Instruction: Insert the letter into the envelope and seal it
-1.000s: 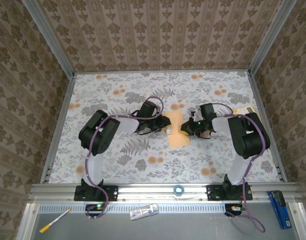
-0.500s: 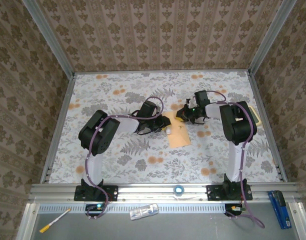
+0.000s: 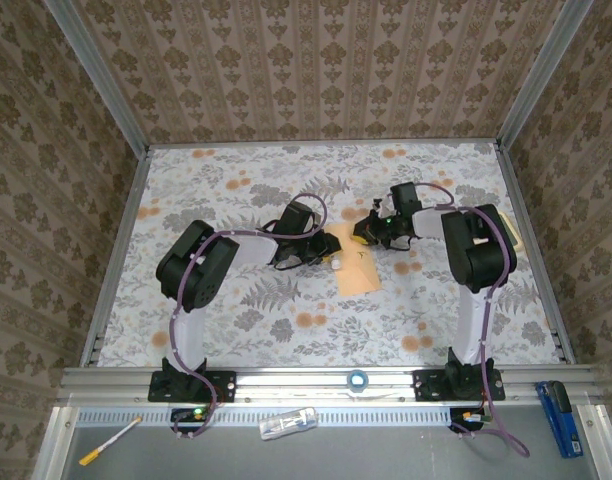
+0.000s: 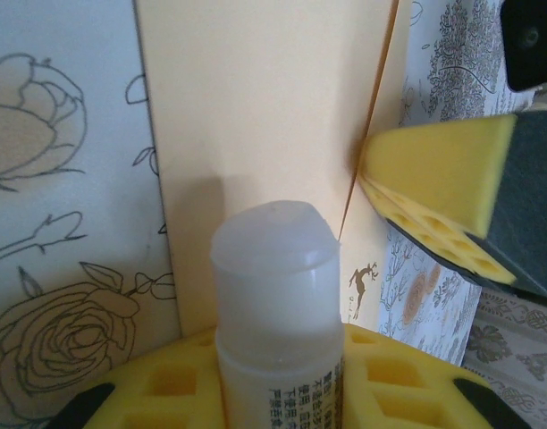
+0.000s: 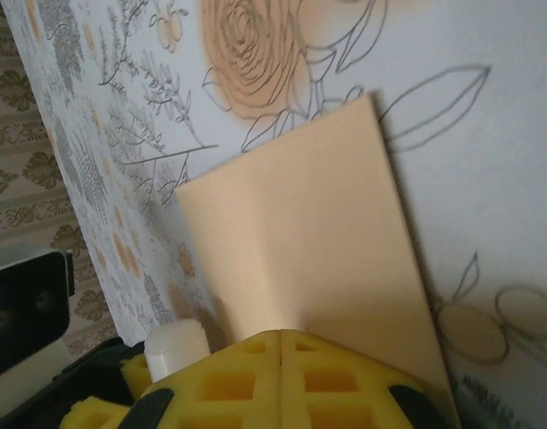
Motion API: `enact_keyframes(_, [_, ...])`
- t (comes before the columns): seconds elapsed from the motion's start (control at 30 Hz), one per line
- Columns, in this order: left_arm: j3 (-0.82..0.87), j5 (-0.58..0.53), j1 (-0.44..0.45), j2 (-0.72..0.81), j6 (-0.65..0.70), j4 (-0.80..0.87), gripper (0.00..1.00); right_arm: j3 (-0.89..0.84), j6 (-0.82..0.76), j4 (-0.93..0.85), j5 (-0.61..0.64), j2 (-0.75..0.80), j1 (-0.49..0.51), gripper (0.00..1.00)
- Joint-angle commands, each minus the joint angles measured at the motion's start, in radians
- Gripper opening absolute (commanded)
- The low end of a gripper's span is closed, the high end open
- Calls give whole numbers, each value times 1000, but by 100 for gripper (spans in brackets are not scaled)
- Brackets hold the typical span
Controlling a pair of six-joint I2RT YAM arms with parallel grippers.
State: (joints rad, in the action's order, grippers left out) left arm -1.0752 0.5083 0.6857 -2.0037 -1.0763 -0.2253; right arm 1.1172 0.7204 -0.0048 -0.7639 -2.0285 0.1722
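Envelope (image 3: 358,268) contents unclear | left pincer (image 3: 327,257) clamps glue stick (image 4: 275,286) | right pincer (image 5: 281,344) together

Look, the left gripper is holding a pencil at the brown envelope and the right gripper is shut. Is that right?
Not quite. The left gripper holds a white capped tube, likely a glue stick, not a pencil. The left wrist view shows it up close. The rest is right: it is at the brown envelope, and the right gripper is shut.
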Motion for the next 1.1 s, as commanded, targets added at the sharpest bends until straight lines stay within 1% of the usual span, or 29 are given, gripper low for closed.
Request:
enact_keyframes(0.0, [-10, -2, -5, 12, 20, 33, 6, -34, 23, -12, 1, 70, -7, 4])
enact_keyframes(0.27, [0, -4, -3, 7, 11, 19, 6, -167, 56, 50, -20, 114, -7, 5])
enact_keyframes(0.4, [1, -2, -4, 7, 10, 19, 6, -204, 42, 43, -23, 117, -6, 5])
enact_keyframes(0.5, [-2, 1, -4, 2, 10, 17, 6, -218, 18, 17, -18, 107, -7, 5])
enact_keyframes(0.63, [-3, 1, -2, 1, 10, 17, 6, -242, 19, 30, -13, 114, -8, 5])
enact_keyframes(0.93, [-3, 3, -2, -4, 6, 15, 6, -201, 32, -28, -19, 226, -8, 5])
enact_keyframes(1.07, [-8, 6, -3, -7, 6, 15, 6, -226, 57, -22, -29, 278, -5, 5])
